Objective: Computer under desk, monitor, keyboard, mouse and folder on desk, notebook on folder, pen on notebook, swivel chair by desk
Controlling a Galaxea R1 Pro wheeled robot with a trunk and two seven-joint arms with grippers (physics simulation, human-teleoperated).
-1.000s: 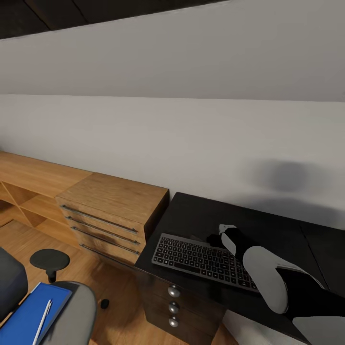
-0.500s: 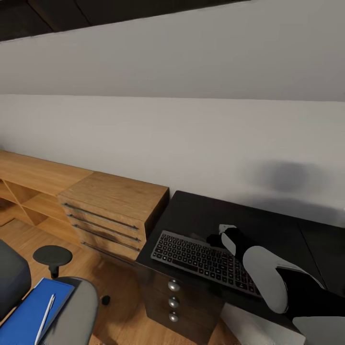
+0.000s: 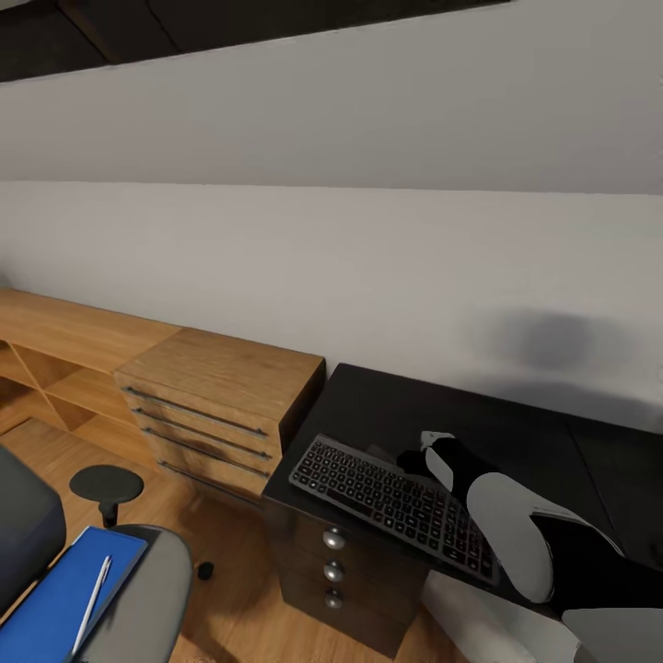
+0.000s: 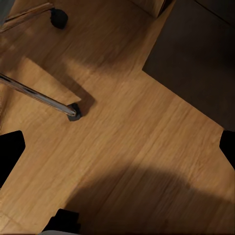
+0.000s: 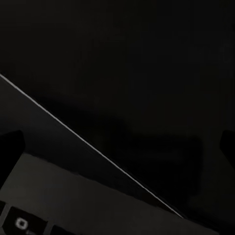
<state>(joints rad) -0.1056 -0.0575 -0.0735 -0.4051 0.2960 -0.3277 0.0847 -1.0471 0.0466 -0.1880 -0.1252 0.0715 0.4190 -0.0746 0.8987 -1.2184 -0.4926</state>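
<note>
Chair (image 3: 138, 589): stands off to the left on the wooden floor (image 4: 122, 147), apart from the table; not yet drawn up beside it.
Folder (image 3: 55, 599): lies flat on the chair seat, so its move to the table is not done.
Pen (image 3: 92, 603): rests on the folder; I see no notebook beneath it, so the stack is yet to be built.
Left gripper (image 4: 117, 147): hangs over bare floor near a chair leg (image 4: 36, 95) and caster, fingers spread wide, holding nothing.
Drawer unit (image 3: 216, 405): light wood, stands just off the table's left end.
Table (image 3: 387, 405): black top, three knobbed drawers below.
Keyboard (image 3: 391, 502): lies on the table along its front edge; this part looks as good as done.
Right gripper (image 3: 414, 459): sits at the keyboard's far edge; from the head view I cannot tell whether the fingers pinch the keyboard, though the wrist view shows dark tips wide apart over its rim (image 5: 88, 147).
Remaining, by my judgement: mouse, folder, notebook, pen, chair; monitor and computer unchecked.
</note>
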